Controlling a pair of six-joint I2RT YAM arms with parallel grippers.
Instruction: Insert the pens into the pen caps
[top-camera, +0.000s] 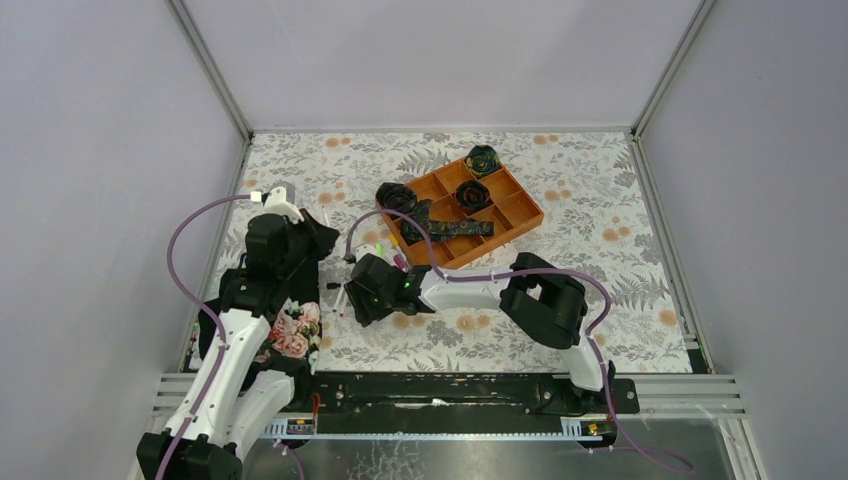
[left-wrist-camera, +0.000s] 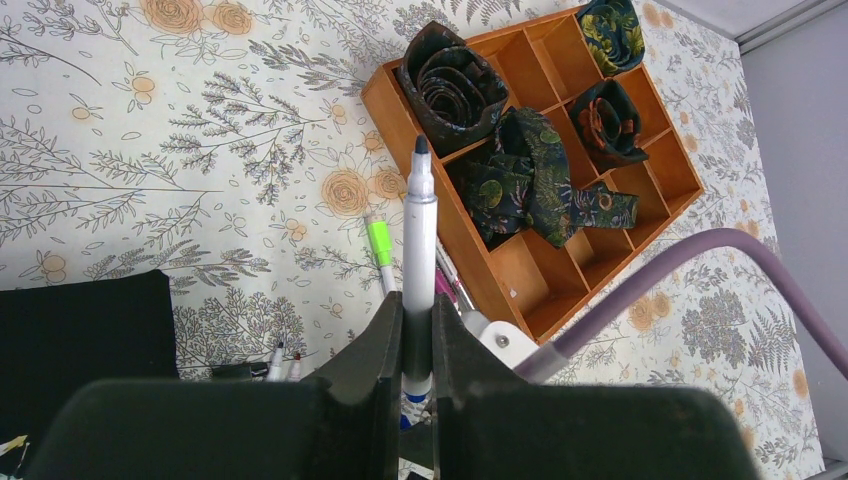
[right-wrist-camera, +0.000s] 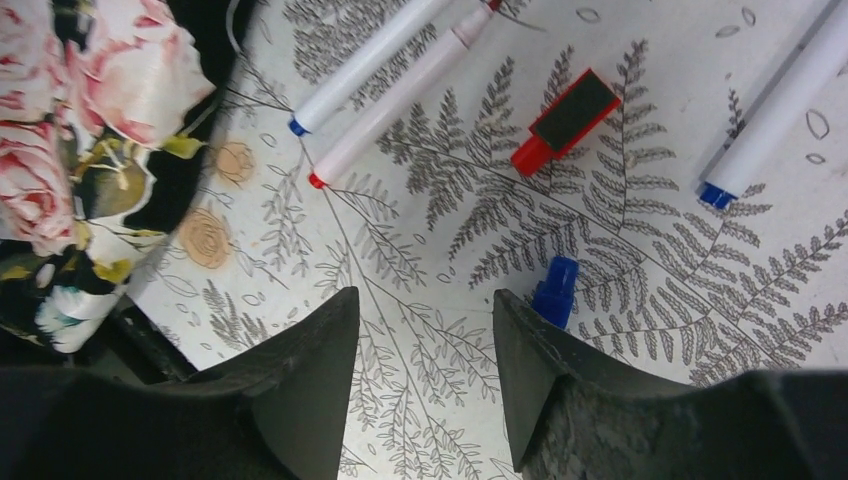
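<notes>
Near the orange tray (left-wrist-camera: 540, 275), my left gripper (left-wrist-camera: 418, 310) clamps a presumably light, stiff pen (left-wrist-camera: 420, 230) by its rear barrel; my right gripper (right-wrist-camera: 425, 305) gapes empty.

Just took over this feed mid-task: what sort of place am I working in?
Probably a lab robot cell: plain panel walls on aluminium framing box in a floral-covered table, with two arms bolted to a black rail.
</notes>
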